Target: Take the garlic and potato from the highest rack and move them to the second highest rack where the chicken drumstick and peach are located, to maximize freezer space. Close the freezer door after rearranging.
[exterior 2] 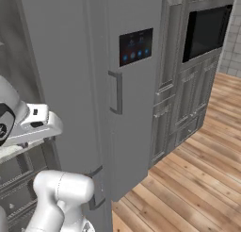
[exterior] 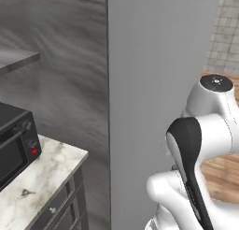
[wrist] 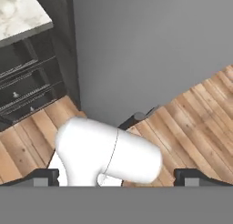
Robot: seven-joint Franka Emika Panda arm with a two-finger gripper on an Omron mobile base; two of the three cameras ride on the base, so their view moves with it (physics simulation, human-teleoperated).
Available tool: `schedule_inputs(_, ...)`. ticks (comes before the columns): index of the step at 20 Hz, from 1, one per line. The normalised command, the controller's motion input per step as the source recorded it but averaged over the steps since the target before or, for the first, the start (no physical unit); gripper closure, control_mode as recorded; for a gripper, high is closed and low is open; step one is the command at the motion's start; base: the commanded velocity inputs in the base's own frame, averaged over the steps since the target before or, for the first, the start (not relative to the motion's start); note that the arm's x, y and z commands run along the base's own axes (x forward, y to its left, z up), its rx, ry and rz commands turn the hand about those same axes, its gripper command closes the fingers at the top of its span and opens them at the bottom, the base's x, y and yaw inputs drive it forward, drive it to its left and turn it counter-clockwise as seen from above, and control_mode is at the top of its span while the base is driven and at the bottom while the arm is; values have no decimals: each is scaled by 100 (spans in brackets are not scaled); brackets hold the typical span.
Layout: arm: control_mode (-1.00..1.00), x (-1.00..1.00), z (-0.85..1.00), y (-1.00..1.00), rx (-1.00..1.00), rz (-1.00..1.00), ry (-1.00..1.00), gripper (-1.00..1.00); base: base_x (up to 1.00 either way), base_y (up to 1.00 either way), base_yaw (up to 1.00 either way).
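Observation:
The tall grey fridge (exterior 2: 84,61) stands in front of me with its doors shut, a vertical handle (exterior 2: 116,92) and a dark touch panel (exterior 2: 135,47) on its front. Its plain grey side (exterior: 154,84) faces the left base view. The garlic, potato, chicken drumstick, peach and racks are hidden behind the shut doors. I cannot tell which panel is the freezer door. My gripper (wrist: 118,177) is open and holds nothing. Its fingertips (wrist: 42,177) stand wide apart and point down at the wooden floor (wrist: 200,123) before the fridge's lower front (wrist: 150,50).
A black toaster oven (exterior: 14,149) sits on a marble counter (exterior: 44,177) left of the fridge, with dark drawers (wrist: 27,86) below. Grey cabinets with a built-in wall oven (exterior 2: 207,30) stand right of the fridge. Wooden floor (exterior 2: 188,188) spreads out to the right.

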Motion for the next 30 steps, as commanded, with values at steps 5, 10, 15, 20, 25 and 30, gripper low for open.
schedule_inputs(5, -100, 94, -13, 9, 16, -1, -1, -100, 0, 0, 0)
schedule_inputs(10, -100, 96, -22, 0, 23, 19, -7, -100, 0, 0, 0)
schedule_inputs(15, -100, 78, -31, -9, 8, 2, -20, -100, 0, 0, 0)
schedule_inputs(20, -100, 85, -19, 0, 0, -5, -7, -100, 0, 0, 0)
schedule_inputs(25, -100, 94, -13, -1, 7, -1, 0, -100, 0, 0, 0)
schedule_inputs(30, -100, 96, -8, 2, 14, 1, 0, -100, 0, 0, 0)
